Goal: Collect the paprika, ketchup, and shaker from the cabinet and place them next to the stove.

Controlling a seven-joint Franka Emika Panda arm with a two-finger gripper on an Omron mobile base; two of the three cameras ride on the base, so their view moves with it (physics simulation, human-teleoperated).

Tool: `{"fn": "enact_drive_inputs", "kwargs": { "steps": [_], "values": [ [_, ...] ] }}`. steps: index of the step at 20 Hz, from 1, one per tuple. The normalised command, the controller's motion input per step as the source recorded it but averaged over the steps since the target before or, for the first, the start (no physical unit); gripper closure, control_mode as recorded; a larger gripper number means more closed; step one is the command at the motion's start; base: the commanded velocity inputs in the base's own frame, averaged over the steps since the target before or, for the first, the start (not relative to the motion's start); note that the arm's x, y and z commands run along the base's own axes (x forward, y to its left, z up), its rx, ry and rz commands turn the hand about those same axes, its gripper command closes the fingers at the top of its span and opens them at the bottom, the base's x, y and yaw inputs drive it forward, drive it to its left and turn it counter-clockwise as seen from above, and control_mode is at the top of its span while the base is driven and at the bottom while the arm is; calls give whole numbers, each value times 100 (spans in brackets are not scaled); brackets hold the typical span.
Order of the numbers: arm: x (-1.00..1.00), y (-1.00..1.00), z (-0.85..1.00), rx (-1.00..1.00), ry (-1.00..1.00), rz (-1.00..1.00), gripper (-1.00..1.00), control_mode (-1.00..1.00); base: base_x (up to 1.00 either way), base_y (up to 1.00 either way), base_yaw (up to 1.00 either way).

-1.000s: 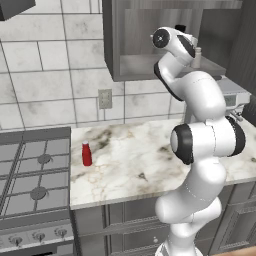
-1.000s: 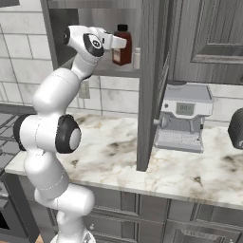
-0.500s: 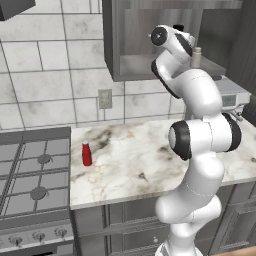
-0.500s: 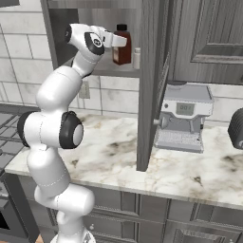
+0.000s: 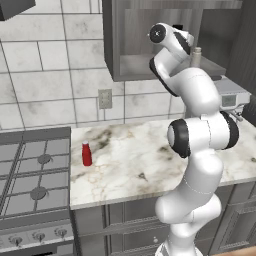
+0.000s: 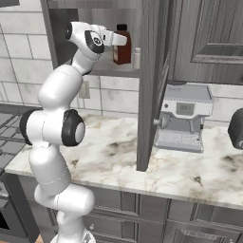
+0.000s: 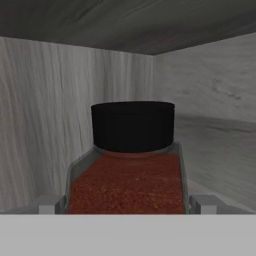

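Reaching for the paprika [image 7: 131, 170] in the cabinet [image 6: 152, 71]

My jaws stand spread either side of it, mid-frame; it looks rigid, smooth, maybe slippery, so I'd grip the flat body below the cap.

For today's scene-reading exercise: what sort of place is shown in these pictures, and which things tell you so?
A home kitchen, rendered rather than real. The clues: a gas stove with grates and knobs beside a marble counter, a wall cabinet holding a paprika bottle, and an espresso machine on the counter.

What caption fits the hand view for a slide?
Open jaws flank the paprika, black cap up, deep in the grey cabinet.
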Motion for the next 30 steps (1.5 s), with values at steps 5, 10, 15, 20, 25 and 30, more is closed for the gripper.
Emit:
{"fn": "enact_drive_inputs", "kwargs": {
  "steps": [5, 10, 15, 20, 25, 30],
  "values": [
    [0, 0, -1, 0, 1, 0, 100, -100, 0, 0, 0],
    [0, 0, -1, 0, 0, 0, 100, -100, 0, 0, 0],
    [0, 0, -3, 0, -1, 0, 100, -100, 0, 0, 0],
    [0, 0, -7, 0, -2, 0, 100, -100, 0, 0, 0],
    [-5, 0, -14, 0, -7, 0, 100, -100, 0, 0, 0],
    [-61, 0, -15, 0, -14, 0, 100, -100, 0, 0, 0]
  ]
}}
